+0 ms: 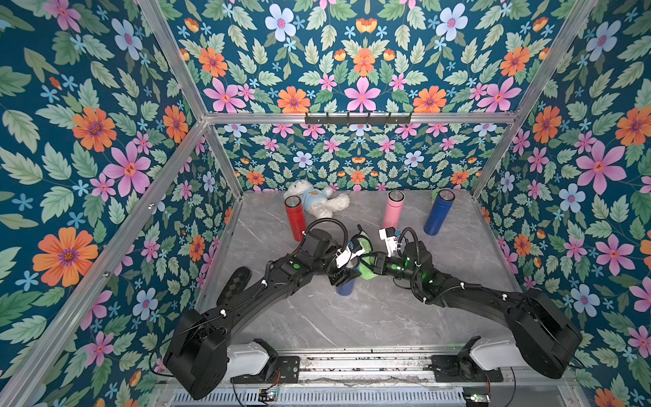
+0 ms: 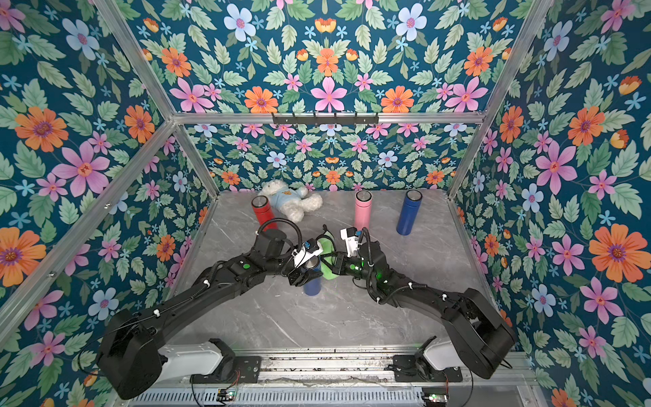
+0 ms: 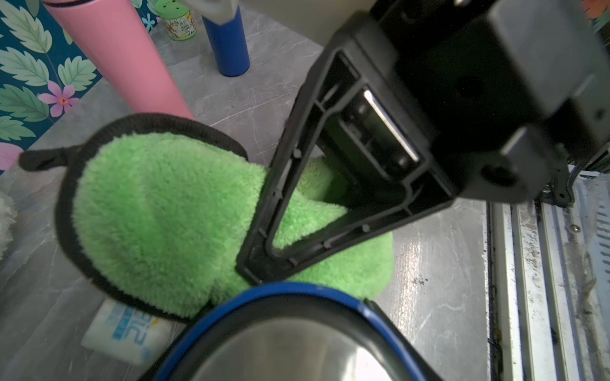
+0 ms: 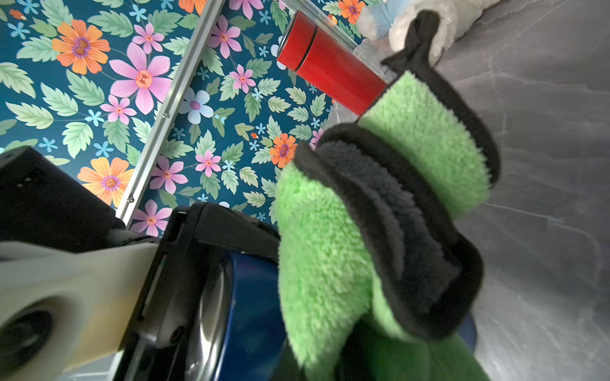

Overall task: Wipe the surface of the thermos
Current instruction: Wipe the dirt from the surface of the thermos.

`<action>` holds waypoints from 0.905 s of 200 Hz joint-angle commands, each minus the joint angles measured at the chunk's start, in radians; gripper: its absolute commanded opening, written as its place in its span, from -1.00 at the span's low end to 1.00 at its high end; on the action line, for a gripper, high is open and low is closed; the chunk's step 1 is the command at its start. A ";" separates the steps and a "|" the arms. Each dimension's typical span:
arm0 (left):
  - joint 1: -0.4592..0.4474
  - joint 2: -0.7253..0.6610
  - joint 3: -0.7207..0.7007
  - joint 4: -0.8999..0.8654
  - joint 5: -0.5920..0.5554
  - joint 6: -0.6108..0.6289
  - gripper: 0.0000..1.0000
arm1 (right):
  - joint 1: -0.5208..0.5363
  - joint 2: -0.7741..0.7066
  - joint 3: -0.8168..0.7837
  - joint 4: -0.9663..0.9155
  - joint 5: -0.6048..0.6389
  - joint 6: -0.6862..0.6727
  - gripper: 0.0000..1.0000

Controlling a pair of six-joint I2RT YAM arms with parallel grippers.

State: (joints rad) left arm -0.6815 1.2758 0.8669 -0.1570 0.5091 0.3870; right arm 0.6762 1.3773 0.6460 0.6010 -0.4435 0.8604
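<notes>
Your left gripper (image 1: 347,270) is clamped partway closed around the top of the thermos (image 1: 345,289), which seems to stand on the desk (image 1: 352,317) between both grippers. Your right gripper (image 1: 374,263) is pinched tight on the cloth (image 3: 158,214), pressed against the thermos's side. Push too hard and the thermos may tip or twist loose. The pink thermos (image 1: 392,211) stands just beyond the right gripper, so sweep toward the open desk in front of the grippers instead.

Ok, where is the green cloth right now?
The green cloth is mid-table in both top views, pinched in the right gripper and held against the right side of the blue thermos that the left gripper grips, in front of the pink thermos.
</notes>
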 commanded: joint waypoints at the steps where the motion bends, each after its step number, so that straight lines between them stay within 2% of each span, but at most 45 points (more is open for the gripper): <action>1: -0.002 -0.003 -0.034 0.105 -0.073 -0.073 -1.00 | 0.006 -0.018 0.013 -0.001 -0.115 -0.012 -1.00; 63: -0.038 -0.058 -0.166 0.344 -0.219 -0.248 -1.00 | 0.017 0.096 -0.081 0.121 -0.049 0.010 -1.00; 80: -0.059 -0.069 -0.198 0.392 -0.288 -0.292 -1.00 | 0.019 0.141 -0.099 0.146 -0.030 0.008 -1.00; 117: -0.145 -0.075 -0.211 0.414 -0.510 -0.340 -1.00 | 0.019 0.218 -0.107 0.221 -0.018 0.033 -1.00; 137: -0.180 -0.072 -0.214 0.434 -0.610 -0.389 -1.00 | 0.019 0.172 -0.093 0.191 -0.011 0.029 -1.00; 181: -0.209 -0.046 -0.228 0.497 -0.741 -0.527 -1.00 | 0.021 -0.015 -0.059 0.019 0.000 -0.013 -1.00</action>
State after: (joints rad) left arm -0.8799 1.2079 0.6399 0.2844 -0.0925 -0.0566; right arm 0.6876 1.4250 0.5732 0.6498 -0.3744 0.8604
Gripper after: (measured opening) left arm 0.671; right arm 0.109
